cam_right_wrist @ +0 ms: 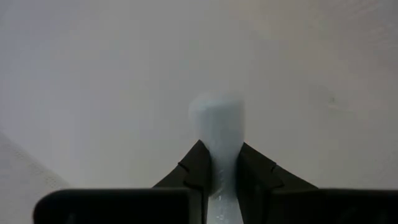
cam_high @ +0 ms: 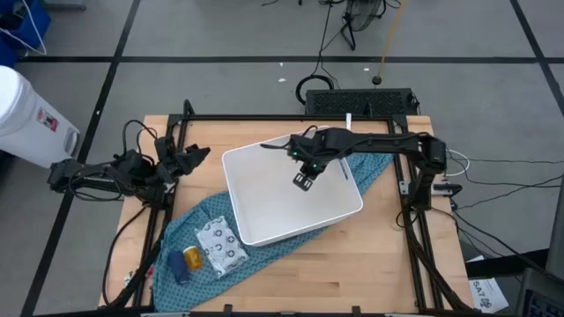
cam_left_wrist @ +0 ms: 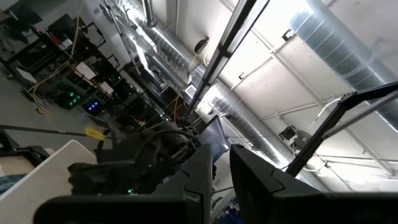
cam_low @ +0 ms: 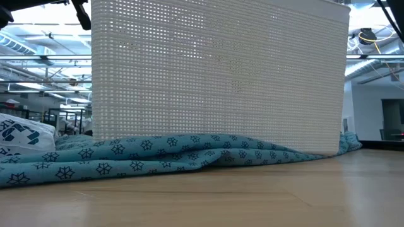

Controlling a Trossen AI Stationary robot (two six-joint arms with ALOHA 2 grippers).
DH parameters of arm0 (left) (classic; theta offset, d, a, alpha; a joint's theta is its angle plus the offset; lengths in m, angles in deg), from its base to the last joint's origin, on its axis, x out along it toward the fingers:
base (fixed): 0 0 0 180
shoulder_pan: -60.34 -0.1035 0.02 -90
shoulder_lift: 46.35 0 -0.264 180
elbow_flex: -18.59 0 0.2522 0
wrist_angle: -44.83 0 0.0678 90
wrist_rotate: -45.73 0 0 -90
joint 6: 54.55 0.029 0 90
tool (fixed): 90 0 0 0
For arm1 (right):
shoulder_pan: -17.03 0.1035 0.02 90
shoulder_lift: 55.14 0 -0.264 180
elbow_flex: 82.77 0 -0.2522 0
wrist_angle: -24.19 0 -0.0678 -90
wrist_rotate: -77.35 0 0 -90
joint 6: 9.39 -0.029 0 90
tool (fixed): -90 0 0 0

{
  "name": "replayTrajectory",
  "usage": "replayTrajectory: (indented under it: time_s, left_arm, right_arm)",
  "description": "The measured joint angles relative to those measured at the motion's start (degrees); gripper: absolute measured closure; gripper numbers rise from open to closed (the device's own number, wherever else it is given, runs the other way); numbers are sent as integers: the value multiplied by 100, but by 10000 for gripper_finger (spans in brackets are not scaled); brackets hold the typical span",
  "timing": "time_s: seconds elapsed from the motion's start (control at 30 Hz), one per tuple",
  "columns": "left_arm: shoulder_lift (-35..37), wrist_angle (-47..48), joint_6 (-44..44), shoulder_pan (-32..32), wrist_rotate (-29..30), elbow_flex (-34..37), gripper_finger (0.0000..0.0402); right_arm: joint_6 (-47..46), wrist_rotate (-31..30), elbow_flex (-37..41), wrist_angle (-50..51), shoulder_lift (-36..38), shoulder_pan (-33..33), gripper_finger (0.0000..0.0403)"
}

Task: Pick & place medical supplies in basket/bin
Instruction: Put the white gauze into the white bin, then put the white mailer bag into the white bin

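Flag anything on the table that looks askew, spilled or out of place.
The white bin sits skewed to the table edges, on a rumpled teal cloth. Nothing looks spilled: the white plastic packet, orange bottle and blue object lie together on the cloth. The right end effector holds a white tube over the bin.

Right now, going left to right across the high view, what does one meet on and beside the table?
White cylindrical container with a red label → left gripper → orange bottle → white plastic packet → white tub with the right gripper above its inside, holding a white tube.
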Motion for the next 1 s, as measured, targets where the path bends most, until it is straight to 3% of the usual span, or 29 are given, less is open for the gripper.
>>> replayTrajectory:
  time_s: [0.37, 1.0]
  left_arm:
    - [0, -2, 2, 0, -138, 0, 339]
    - [0, -19, -121, 0, -254, 0, 339]
  right_arm:
    - [47, -207, 0, 111, -274, -44, 337]
    - [197, -206, 0, 158, -112, -44, 184]
